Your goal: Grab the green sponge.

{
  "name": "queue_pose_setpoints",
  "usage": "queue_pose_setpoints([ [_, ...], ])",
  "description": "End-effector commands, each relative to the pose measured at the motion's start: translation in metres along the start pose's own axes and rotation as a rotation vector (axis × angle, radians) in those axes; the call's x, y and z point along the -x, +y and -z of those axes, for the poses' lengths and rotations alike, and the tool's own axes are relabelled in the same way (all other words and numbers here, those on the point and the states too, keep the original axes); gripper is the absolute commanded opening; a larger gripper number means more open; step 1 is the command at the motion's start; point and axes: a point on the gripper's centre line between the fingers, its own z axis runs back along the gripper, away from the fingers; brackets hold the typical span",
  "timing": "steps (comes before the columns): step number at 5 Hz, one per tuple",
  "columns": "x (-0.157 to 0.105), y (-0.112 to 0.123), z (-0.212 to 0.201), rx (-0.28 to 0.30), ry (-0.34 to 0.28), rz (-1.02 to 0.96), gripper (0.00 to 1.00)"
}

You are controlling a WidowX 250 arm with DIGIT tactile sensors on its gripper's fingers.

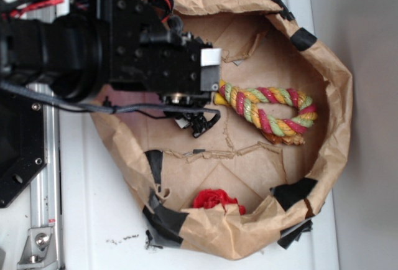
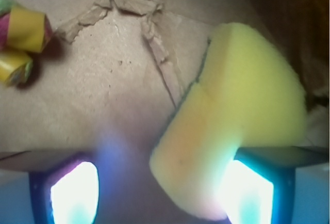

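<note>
The green sponge [image 2: 242, 105] looks plain yellow in the wrist view, a flat foam piece lying on the brown paper floor. Its near end reaches in between my fingers and rests against the right finger [image 2: 247, 193]. A wide gap separates it from the left finger [image 2: 72, 193]. My gripper [image 2: 160, 193] is open and hangs low over the paper. In the exterior view the gripper [image 1: 189, 111] sits inside the paper bowl at its left side, and the black arm hides the sponge there.
A red-yellow-green braided rope [image 1: 273, 111] lies just right of the gripper, its yellow ends [image 2: 20, 38] at the wrist view's top left. A small red cloth lump [image 1: 214, 200] sits near the front. The crumpled brown paper wall [image 1: 336, 108], patched with black tape, rings everything.
</note>
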Motion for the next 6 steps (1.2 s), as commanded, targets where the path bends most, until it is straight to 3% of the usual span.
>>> queue_pose_setpoints([
  [1, -0.013, 0.02, -0.009, 0.029, -0.137, 0.088, 1.0],
  [2, -0.009, 0.023, -0.01, 0.022, -0.146, 0.121, 1.0],
  [3, -0.01, 0.025, -0.01, 0.016, -0.148, 0.147, 0.0],
  [5, -0.014, 0.025, -0.011, 0.019, -0.137, 0.166, 0.0],
  [6, -0.012, 0.033, -0.024, 0.059, -0.137, 0.134, 0.16],
])
